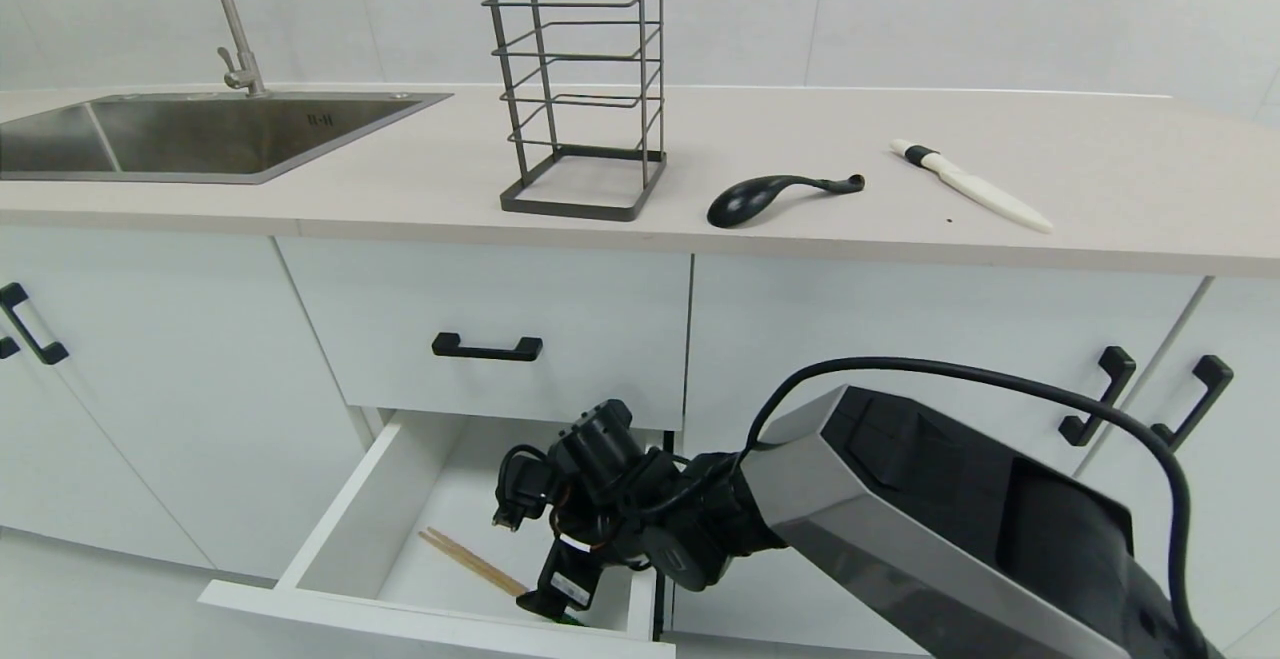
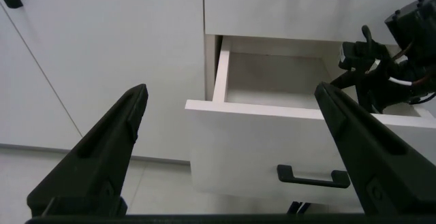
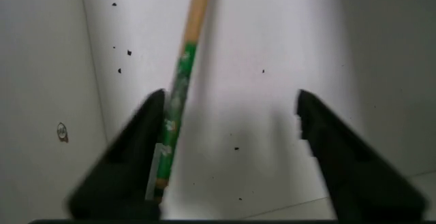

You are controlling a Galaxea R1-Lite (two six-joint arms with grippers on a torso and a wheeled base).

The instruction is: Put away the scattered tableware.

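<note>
Right gripper (image 1: 566, 594) is set low inside the open drawer (image 1: 335, 504), jaws spread wide and holding nothing. Left gripper (image 2: 231, 94), likewise wide and empty, hangs outside the drawer front. The likely fault from here, as a judgement: if the right arm lifts or swings sideways, a finger may catch the chopsticks (image 3: 182, 81) and drag or flick them out, since they lie so close to it; a finger could also strike the drawer wall. The chopsticks rest flat on the drawer floor. Their green-banded end lies between the jaws, close along the inner face of one finger (image 3: 129, 169) and well off the other; contact cannot be told. Farther off, on the counter (image 1: 900, 119), a black spoon (image 1: 745, 202) and a white knife (image 1: 975, 189) lie apart, not yet put away, beside a wire rack (image 1: 572, 209). The sink (image 1: 200, 124) lies at the far left.
</note>
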